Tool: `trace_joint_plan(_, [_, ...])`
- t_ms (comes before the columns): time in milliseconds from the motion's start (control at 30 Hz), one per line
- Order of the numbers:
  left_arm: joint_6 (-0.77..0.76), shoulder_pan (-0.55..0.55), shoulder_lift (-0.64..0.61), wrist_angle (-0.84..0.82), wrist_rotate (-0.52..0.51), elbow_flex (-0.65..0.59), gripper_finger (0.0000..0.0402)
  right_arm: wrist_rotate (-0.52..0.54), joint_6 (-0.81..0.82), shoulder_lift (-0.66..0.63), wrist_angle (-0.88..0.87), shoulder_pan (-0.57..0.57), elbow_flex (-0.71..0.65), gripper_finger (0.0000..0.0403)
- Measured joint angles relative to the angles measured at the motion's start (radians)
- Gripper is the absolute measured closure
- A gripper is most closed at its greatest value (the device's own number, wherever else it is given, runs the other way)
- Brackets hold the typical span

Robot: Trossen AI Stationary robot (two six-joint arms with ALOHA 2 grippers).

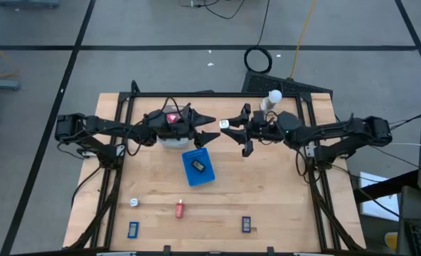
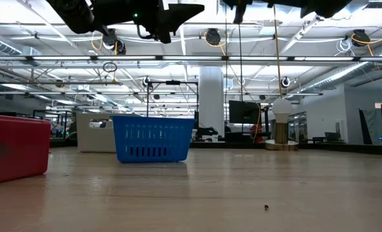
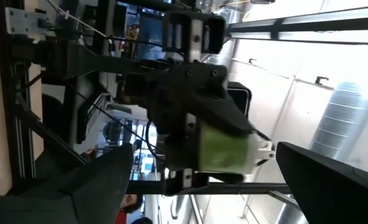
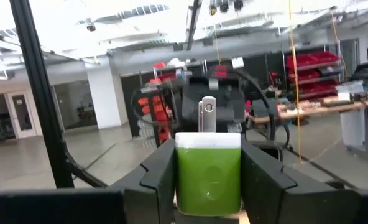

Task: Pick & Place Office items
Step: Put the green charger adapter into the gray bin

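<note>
Both arms are raised over the far middle of the table, their grippers facing each other. My right gripper (image 1: 230, 128) is shut on a small green piece with a white end and metal tab (image 4: 208, 168). My left gripper (image 1: 210, 129) stands open just left of it, touching nothing; its fingers (image 3: 97, 180) frame the green piece (image 3: 224, 149) in the left wrist view. More small pieces lie flat on the near part of the table: white (image 1: 134, 203), red (image 1: 180, 208), blue (image 1: 133, 229) and dark blue (image 1: 246, 225). A dark piece (image 1: 198, 167) lies in the blue basket (image 1: 207, 178). My right gripper pinches the green piece by its two opposite sides (image 4: 184, 180) between both fingers (image 4: 262, 180). The fingers reach level from the table's right side. The piece is lifted clear, high above the table, with its white end and metal tab (image 4: 207, 115) pointing up.
The blue basket stands mid-table below the two grippers. A white knob on a round base (image 1: 273, 98) stands at the far edge behind the right arm. Black frame rails run along the table's left, right and far sides. Bare wood lies between the basket and the near pieces.
</note>
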Motion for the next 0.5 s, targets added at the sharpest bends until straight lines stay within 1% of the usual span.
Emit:
trace_joint_plan(67, [0.0,0.0,0.0,0.001,0.0,0.0,0.0005,0.001,0.0,0.003,-0.007,0.005,0.0,0.0278])
trace_joint_plan(500, [-0.009,-0.004,0.0,0.004,-0.001,0.0,0.0005,0.007,0.026,0.086,0.1,0.024,0.0,0.0278])
